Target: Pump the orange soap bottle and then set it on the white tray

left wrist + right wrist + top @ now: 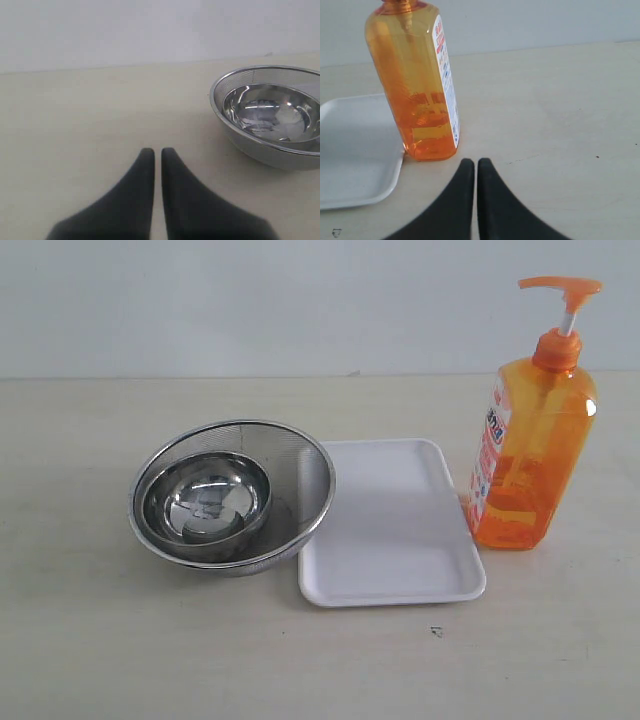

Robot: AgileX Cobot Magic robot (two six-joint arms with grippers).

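The orange soap bottle [530, 450] stands upright on the table at the right, its orange pump head [560, 285] up. Just left of it lies the white tray [390, 525], flat and bare. In the right wrist view the orange soap bottle [417, 85] rises a short way ahead of my right gripper [471, 162], which is shut with nothing between its black fingers; the white tray [355, 150] shows beside the bottle. My left gripper [153, 151] is shut too, holding nothing, over bare table. Neither gripper shows in the exterior view.
A round steel mesh strainer [300, 475] with a shiny steel bowl [205, 502] inside sits left of the tray, its rim overlapping the tray's edge. The strainer [240, 137] also shows in the left wrist view. A small dark speck [436, 631] lies in front of the tray.
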